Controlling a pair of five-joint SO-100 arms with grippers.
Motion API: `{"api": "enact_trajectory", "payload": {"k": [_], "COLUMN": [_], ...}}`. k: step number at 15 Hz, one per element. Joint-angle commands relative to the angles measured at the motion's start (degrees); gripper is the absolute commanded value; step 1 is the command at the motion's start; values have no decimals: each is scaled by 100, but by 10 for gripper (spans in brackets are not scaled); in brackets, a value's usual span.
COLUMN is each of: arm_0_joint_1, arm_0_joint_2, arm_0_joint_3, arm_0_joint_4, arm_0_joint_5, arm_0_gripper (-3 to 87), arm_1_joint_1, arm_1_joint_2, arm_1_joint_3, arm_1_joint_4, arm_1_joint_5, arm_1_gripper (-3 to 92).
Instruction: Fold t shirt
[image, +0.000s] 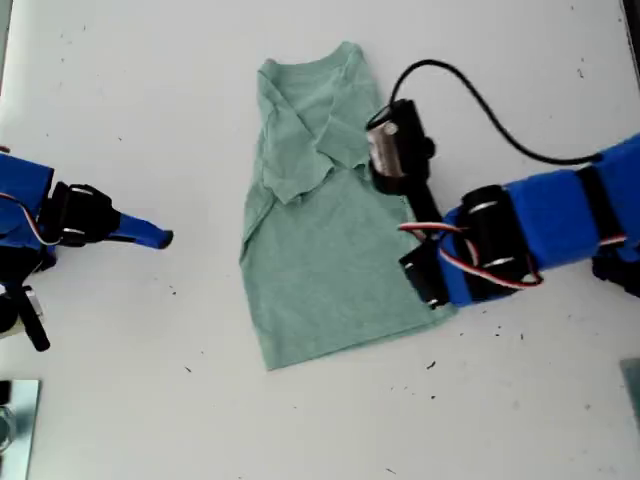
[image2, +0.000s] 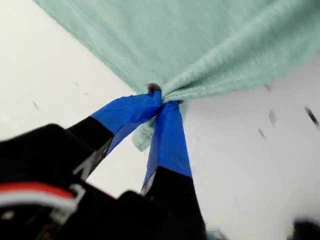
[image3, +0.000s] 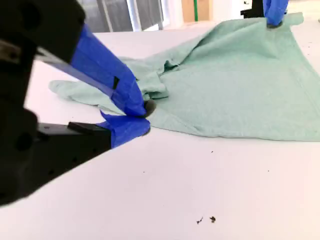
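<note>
My first gripper (image2: 162, 102) has its blue fingers (image2: 170, 140) clamped on a bunched edge of the shirt (image2: 210, 45), the cloth gathering into a pleat right at the tips. My second gripper (image3: 140, 117) sits with its fingers closed on nothing, just short of a sleeve, over bare desk (image3: 200, 190). The shirt lies on the desk with one edge lifted, partly folded. It looks light, soft and limp, so a hem or corner pinch should hold best.
</note>
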Motion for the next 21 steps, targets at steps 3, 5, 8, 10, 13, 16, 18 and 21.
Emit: {"api": "enact_trajectory", "payload": {"k": [3, 5, 8, 10, 13, 16, 18, 21], "arm_0_joint_1": [88, 88, 114, 97, 18, 0, 35, 176], "arm_0_joint_2": [44, 44, 44, 44, 44, 44, 44, -35], "arm_0_joint_3": [44, 44, 35, 35, 35, 35, 35, -185], "arm_0_joint_4": [-9, -9, -9, 0, 0, 0, 0, -141], "arm_0_joint_5": [-97, -105, -105, -105, -114, -158, -237, -606], "arm_0_gripper": [-2, -2, -2, -2, 23, 19, -1, -3], "arm_1_joint_1": [-35, -185, -343, -176, 677, 1477, 1978, 2443], "arm_1_joint_2": [-1310, -1292, -44, 1468, 4509, 6363, 6996, 8016], "arm_1_joint_3": [-765, -993, -1934, -958, 3340, 6495, 7770, 8675], "arm_1_joint_4": [-993, -536, 668, 1055, -70, -993, -1397, -1573], "arm_1_joint_5": [18, 97, -18, -9, -255, -360, -343, -483], "arm_1_gripper": [69, 223, 321, 275, 195, 13, -8, -8]}}
